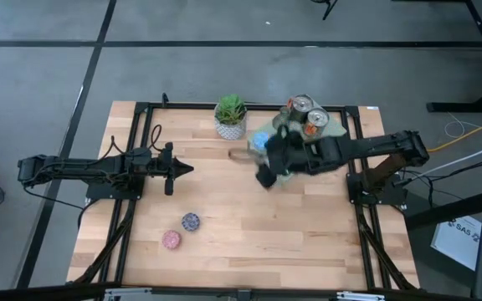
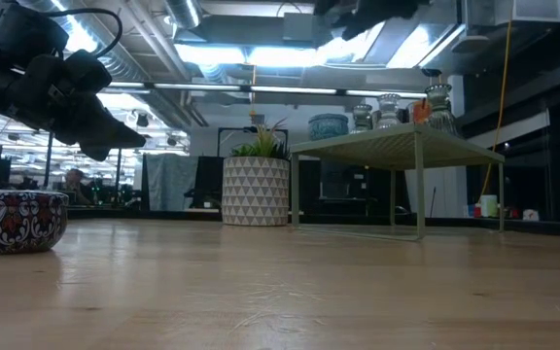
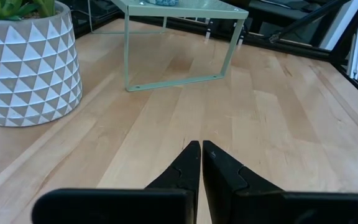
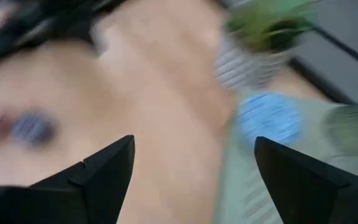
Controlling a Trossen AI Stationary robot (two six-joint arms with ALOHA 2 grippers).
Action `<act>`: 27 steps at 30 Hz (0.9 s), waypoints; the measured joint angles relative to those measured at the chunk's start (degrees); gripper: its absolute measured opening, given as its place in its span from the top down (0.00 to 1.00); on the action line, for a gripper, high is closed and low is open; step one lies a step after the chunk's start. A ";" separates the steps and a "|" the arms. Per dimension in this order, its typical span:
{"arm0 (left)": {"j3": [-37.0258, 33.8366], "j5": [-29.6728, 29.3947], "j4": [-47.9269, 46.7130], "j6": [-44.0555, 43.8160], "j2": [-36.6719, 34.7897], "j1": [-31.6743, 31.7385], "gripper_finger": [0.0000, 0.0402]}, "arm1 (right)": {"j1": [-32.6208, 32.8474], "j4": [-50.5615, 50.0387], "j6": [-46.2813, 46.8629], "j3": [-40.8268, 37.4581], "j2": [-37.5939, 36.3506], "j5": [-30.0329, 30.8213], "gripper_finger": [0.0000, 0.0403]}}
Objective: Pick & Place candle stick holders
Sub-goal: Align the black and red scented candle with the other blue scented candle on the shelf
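The right gripper (image 4: 191,180), fingers spread and empty, moves fast, high over the table near the blue holder (image 4: 267,118) on the pale green slab (image 1: 335,128), while the left gripper (image 3: 201,163) waits pressed together over bare table (image 1: 266,234).

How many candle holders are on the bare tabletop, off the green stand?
2: pink holder and purple holder, side by side near the front left. The right arm may hide others.

The table (image 1: 249,226) is made of pale wood planks — smooth, with a faint satin sheen in the low view. The plant pot (image 2: 256,192) is finished in matt white with a raised triangle pattern. The pale green stand (image 2: 397,148) looks like painted metal, its top finely perforated. Some holders (image 1: 308,113) on it are seen as shiny glass — a glossy patterned glaze is shown by the mosaic holder (image 2: 16,221). Both grippers' fingers (image 3: 185,171) are matt black.
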 joint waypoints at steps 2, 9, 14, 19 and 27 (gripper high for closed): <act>0.00 -0.02 0.00 0.00 0.00 0.00 0.97 | 2.91 -1.15 -3.04 0.05 0.00 -3.44 0.18; 0.00 -0.01 0.00 0.01 0.00 -0.01 0.98 | 10.53 -1.27 -8.35 -1.24 0.13 -27.35 0.18; -0.02 0.00 0.00 0.02 0.00 0.00 0.97 | 14.05 3.81 -5.01 -1.22 0.09 -33.16 0.18; 0.00 -0.02 -0.01 0.00 0.01 0.00 0.97 | 19.01 5.32 -9.53 -2.94 0.09 -32.52 0.17; 0.00 -0.01 -0.02 0.00 0.00 -0.01 0.97 | 31.28 19.42 -12.96 -17.28 -1.39 -20.28 0.17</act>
